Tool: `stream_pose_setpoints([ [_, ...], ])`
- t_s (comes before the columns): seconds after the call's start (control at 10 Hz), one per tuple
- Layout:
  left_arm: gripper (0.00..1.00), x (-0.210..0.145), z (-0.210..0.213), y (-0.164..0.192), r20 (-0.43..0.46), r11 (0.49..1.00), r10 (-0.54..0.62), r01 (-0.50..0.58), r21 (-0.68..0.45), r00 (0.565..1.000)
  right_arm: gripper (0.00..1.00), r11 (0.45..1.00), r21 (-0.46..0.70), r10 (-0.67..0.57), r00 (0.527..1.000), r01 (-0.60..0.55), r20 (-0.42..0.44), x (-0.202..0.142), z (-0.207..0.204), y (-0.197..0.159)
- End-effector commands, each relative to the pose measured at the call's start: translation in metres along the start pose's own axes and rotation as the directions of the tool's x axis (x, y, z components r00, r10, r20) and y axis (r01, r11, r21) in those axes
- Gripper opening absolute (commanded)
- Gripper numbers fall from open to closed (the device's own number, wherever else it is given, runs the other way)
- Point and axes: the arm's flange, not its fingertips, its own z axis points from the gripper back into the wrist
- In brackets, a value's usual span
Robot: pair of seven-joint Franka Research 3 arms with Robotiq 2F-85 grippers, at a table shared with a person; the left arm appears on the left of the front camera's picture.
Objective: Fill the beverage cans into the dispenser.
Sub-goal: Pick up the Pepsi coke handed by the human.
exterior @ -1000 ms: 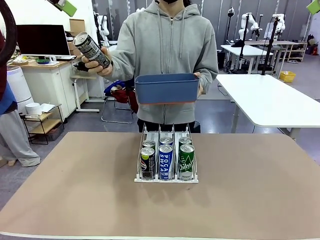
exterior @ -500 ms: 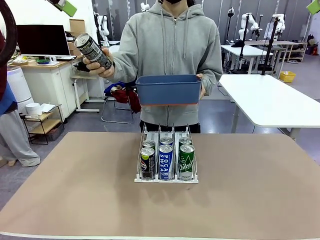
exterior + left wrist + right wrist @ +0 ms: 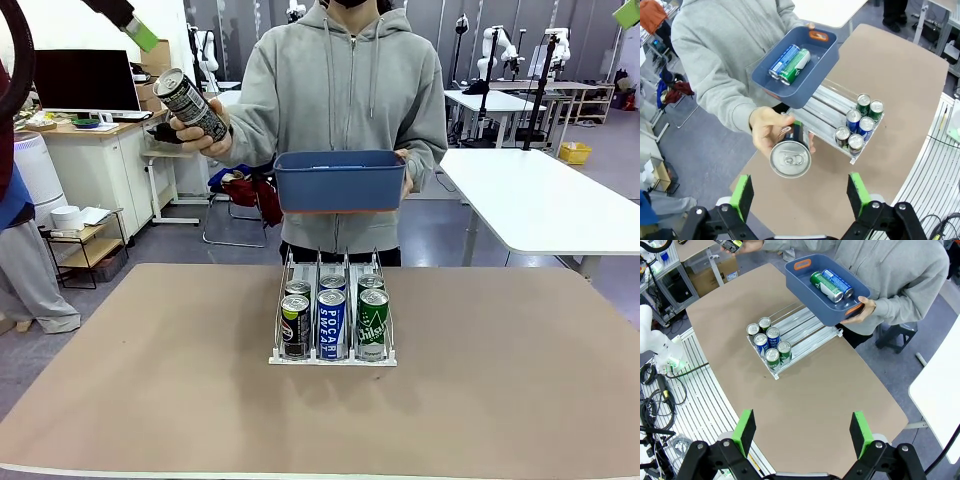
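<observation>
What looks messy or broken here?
Nothing stands out. Six slim aluminium cans stand upright in the white wire-divided rack, two more lie in the blue plastic bin, and the person's hand holds a dark can.

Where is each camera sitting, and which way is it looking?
Front view: robot's table edge, facing across the dispenser to the person holding a blue bin; green pad top left.
Left wrist view: high, looking down through the open left tool at a dark can in a hand.
Right wrist view: high, looking down past the open right tool at the table.
Shared: both wrist views show six racked cans.
</observation>
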Motion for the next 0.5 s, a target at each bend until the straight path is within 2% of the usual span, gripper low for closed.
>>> stream_pose_setpoints([
  [0.0,1.0,0.004,-0.013,0.0,-0.033,0.998,0.06,-0.06,0.022,0.998,1.0,1.0,0.013,-0.001,1.0,0.001,0.02,-0.003,-0.003,0.003],
  [0.4,1.0,0.001,-0.033,-0.003,-0.047,0.993,0.118,-0.118,0.018,0.992,1.0,1.0,0.013,-0.001,1.0,0.001,0.02,-0.003,-0.003,0.003],
])
